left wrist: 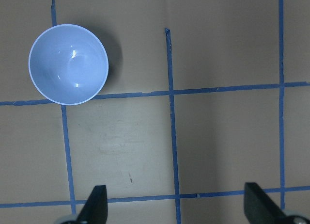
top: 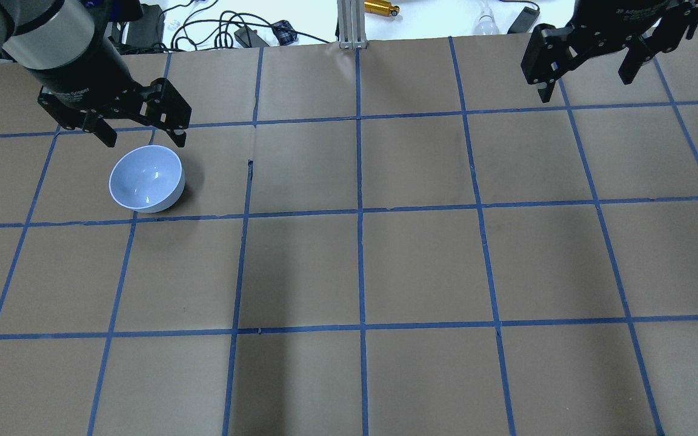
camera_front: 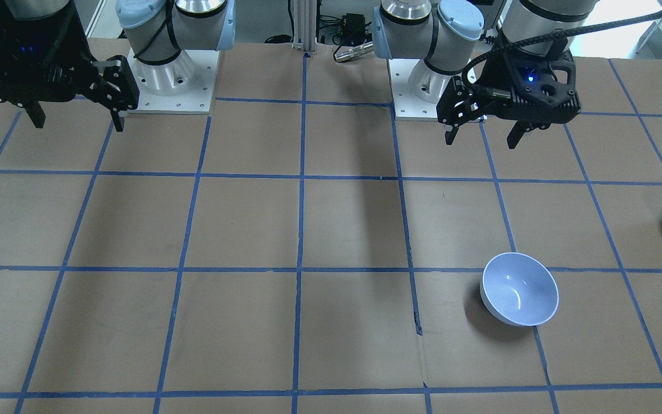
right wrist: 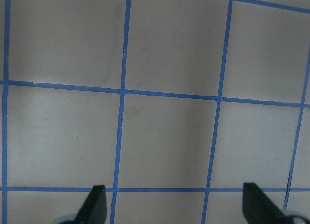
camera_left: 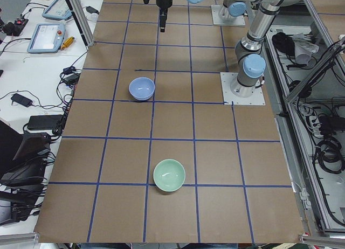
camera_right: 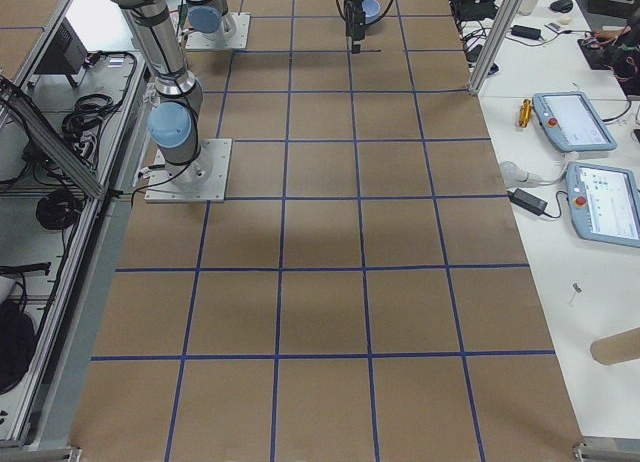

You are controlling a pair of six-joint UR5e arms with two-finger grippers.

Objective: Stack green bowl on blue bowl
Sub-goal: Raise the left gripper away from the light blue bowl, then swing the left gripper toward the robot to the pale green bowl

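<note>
A: Where's the green bowl (camera_left: pixel 169 175)?
B: Closest to the side cam at the robot's L end. It sits right way up on the brown tabletop (camera_left: pixel 210 152), on a blue tape line (camera_left: pixel 108 183).
A: And the blue bowl (top: pixel 146 178)?
B: Further along, same half of the tabletop, well apart from the green one. Also right way up, on a tape line.
A: Is a tool holding it?
B: No. The L tool (top: pixel 143 138) hangs in the air near the bowl's far edge in the top-down cam. It's spread wide w/ nothing in it. Its wrist cam looks down and has the blue bowl up in the L corner, well away from the fingers (left wrist: pixel 94 204), not between them.
A: R tool (top: pixel 585 88)?
B: Way over at the other end, up above the taped squares. Spread wide too, holding nothing. Both bowls are far from it.
</note>
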